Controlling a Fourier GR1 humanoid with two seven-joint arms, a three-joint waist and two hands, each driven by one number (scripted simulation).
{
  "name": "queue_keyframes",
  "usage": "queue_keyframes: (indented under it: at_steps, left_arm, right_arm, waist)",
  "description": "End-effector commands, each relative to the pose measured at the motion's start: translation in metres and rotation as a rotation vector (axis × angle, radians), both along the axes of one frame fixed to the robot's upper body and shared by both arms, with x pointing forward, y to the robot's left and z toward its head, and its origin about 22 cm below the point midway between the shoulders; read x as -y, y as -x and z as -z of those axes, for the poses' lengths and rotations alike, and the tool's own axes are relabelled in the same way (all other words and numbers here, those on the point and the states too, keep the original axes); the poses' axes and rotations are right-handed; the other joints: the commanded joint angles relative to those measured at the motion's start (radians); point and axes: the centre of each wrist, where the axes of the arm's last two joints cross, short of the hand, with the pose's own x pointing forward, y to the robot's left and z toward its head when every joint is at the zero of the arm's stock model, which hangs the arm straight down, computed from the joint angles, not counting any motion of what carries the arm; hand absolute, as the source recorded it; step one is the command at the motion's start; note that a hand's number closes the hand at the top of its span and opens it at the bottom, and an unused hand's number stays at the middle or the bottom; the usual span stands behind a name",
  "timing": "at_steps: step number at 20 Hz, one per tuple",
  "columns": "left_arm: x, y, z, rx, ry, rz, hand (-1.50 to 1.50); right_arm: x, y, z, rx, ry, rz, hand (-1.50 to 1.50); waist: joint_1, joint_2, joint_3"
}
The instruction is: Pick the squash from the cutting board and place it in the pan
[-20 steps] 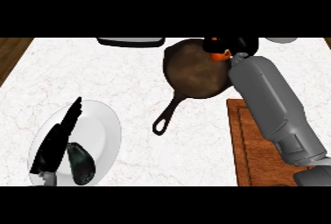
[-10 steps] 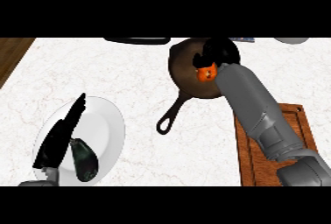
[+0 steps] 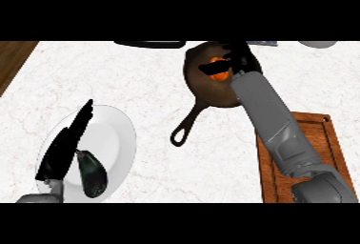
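- The white marbled tabletop (image 3: pixel 141 81) carries everything. Far left of the pan, a strip of brown wood (image 3: pixel 14 62) shows past the tabletop's edge. Nothing more of the room is in view.
- The wooden cutting board (image 3: pixel 316 143) lies right of and below the pan, with no squash on it.
- The white plate (image 3: pixel 116 138) sits well left of the pan and holds a dark vegetable (image 3: pixel 91 174).
- The dark pan (image 3: pixel 204 90) has its handle pointing down-left.
- The left hand (image 3: pixel 63 147) rests over the plate with its fingers straight.
- The right hand (image 3: pixel 243 61) is above the pan's bowl, fingers spread open, letting go of the squash.
- The orange squash (image 3: pixel 220 74) shows within the pan's outline, released from the hand; I cannot tell whether it touches the pan.
- Judged step: placing. The next move calls for drawing the open hand away from the squash.
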Motion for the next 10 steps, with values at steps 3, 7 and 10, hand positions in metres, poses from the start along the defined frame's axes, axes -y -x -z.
queue_keyframes:
  at_steps: [3,7,10]
  left_arm:
    - [0.005,0.004,0.006,0.0,0.005,0.006,0.0]
    - [0.0,0.007,0.0,-0.009,0.006,-0.015,0.0]
    - [-0.005,0.007,0.006,-0.008,0.008,-0.041,0.0]
  right_arm:
    - [0.014,-0.007,-0.015,0.192,-0.127,0.178,-1.5]
    - [0.04,-0.008,-0.011,0.25,-0.193,0.341,-1.5]
    - [0.088,-0.011,-0.021,0.279,-0.216,0.415,-1.5]
  waist:
    - [0.005,0.003,0.001]
    - [-0.021,-0.011,0.001]
    - [-0.042,-0.016,0.0]
